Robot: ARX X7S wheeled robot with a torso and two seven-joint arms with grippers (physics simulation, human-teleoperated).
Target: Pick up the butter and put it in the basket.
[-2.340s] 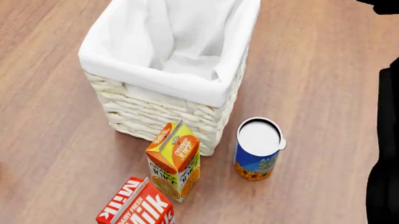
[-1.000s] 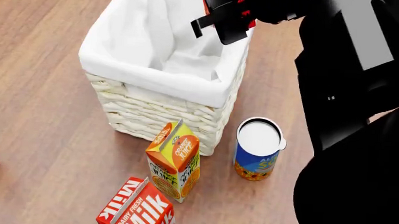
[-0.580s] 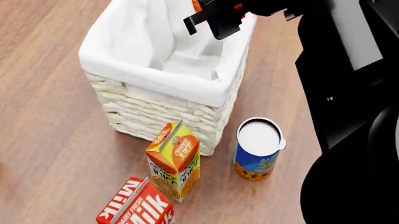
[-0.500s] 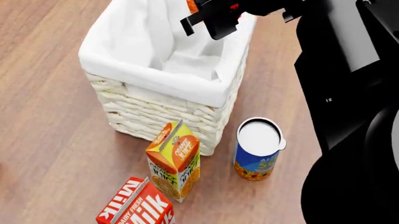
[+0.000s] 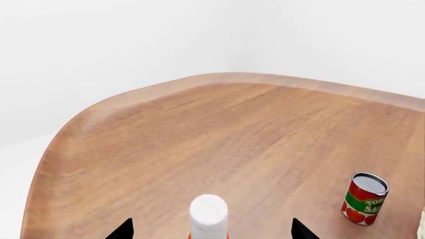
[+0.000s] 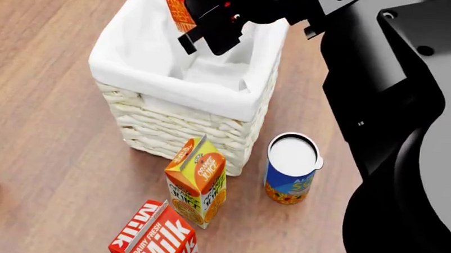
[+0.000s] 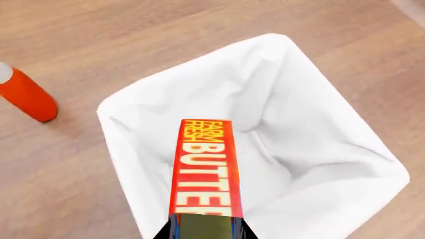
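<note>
At the top centre of the head view, the right gripper (image 6: 214, 25) pinches the butter (image 6: 180, 7) by one end and holds it above the wicker basket (image 6: 187, 131). In the right wrist view the box (image 7: 204, 169) lies over the white liner's hollow. The left gripper's state cannot be told; only two dark tips show. If released too near the rim, the slim box could catch on the cloth fold or tumble out toward the orange juice carton (image 6: 197, 182).

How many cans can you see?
2: a blue can with a white lid on the table beside the basket, and a red tomato can, seen only by the left wrist camera. More may be hidden.
</note>
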